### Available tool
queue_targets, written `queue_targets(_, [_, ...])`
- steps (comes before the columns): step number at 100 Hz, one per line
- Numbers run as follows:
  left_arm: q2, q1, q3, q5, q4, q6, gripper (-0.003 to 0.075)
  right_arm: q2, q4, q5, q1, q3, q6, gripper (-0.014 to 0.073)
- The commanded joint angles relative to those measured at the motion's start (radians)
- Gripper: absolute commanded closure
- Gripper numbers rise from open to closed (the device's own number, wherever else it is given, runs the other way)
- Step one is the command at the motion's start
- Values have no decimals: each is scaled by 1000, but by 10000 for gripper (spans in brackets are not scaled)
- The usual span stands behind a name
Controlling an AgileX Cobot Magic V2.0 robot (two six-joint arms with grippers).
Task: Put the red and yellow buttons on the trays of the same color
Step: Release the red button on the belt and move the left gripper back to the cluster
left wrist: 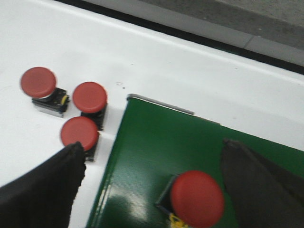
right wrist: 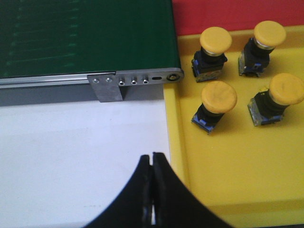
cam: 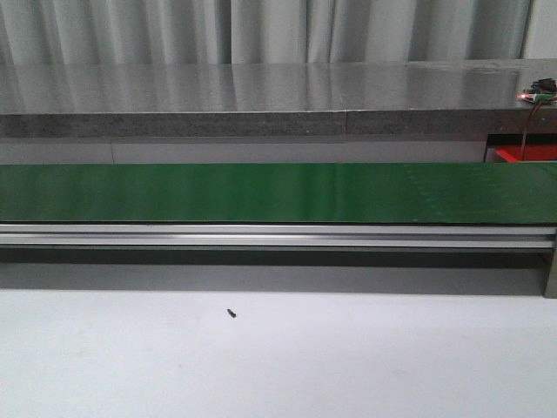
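My left fingers (left wrist: 142,190) are spread around a red button (left wrist: 197,198) on the green belt (left wrist: 142,152); my right fingers (right wrist: 152,190) are pressed together beside the yellow tray (right wrist: 237,175) with four yellow buttons (right wrist: 218,97).

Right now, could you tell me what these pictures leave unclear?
- Front view: both arms are out of frame; a dark speck is too small to identify.
- Left wrist view: the belt's red button is cut by the edge.
- Right wrist view: the red tray is mostly cropped.
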Motion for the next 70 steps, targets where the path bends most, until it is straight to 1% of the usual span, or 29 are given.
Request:
queue_targets(1, [-31,39,-23,-45,-16,4,151,0,-10,-56,-1,-24,-7,661])
queue_targets(15, [-3,88,-23,-58,7,4,155,0,-10,-56,-1,-24,-7,661])
queue_targets(29, [45,116,-25,-73,14,4,155,0,-10,-56,-1,-24,-7,661])
queue_targets(44, [114,119,-32,-85,26,4,155,0,-10,-56,-1,-24,-7,661])
queue_targets(70, [215,119,-97,-79,35,4,155,0,-10,-56,-1,-24,-7,661])
